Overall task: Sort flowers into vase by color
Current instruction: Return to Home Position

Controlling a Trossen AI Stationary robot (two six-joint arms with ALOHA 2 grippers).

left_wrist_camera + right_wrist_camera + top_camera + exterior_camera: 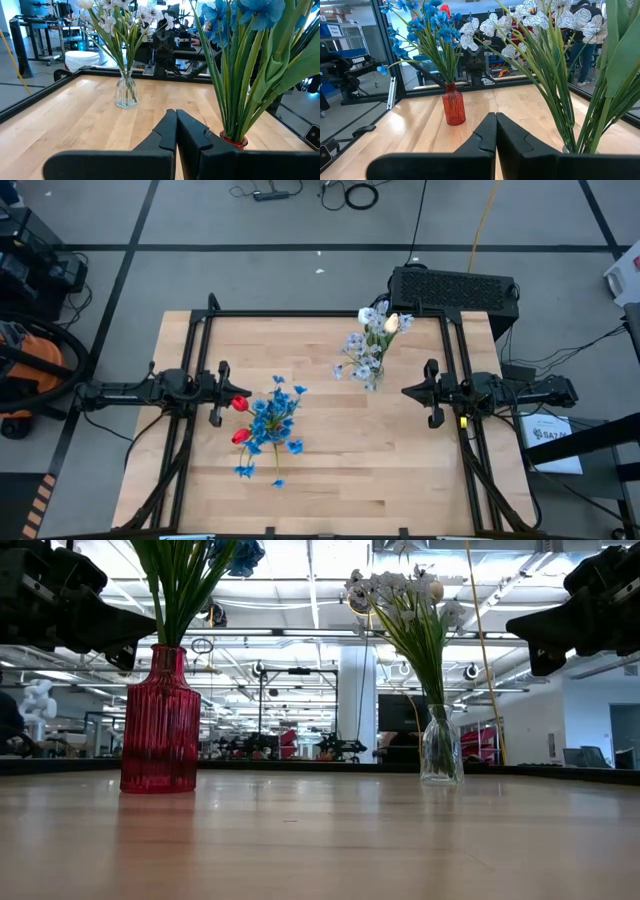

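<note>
A red ribbed vase stands on the table's left half and holds bright blue flowers and red tulips. A clear glass vase stands far right of centre. It holds pale bluish-white sprays and a cream tulip. My left gripper hovers shut just left of the red vase, whose rim shows beside its fingers. My right gripper hovers shut to the right of the glass vase and nearer than it, with the white flowers' stems close by.
Black frame rails run along the table's far, left and right sides. A black box sits beyond the far edge. Bare wood lies open across the near half and between the two vases.
</note>
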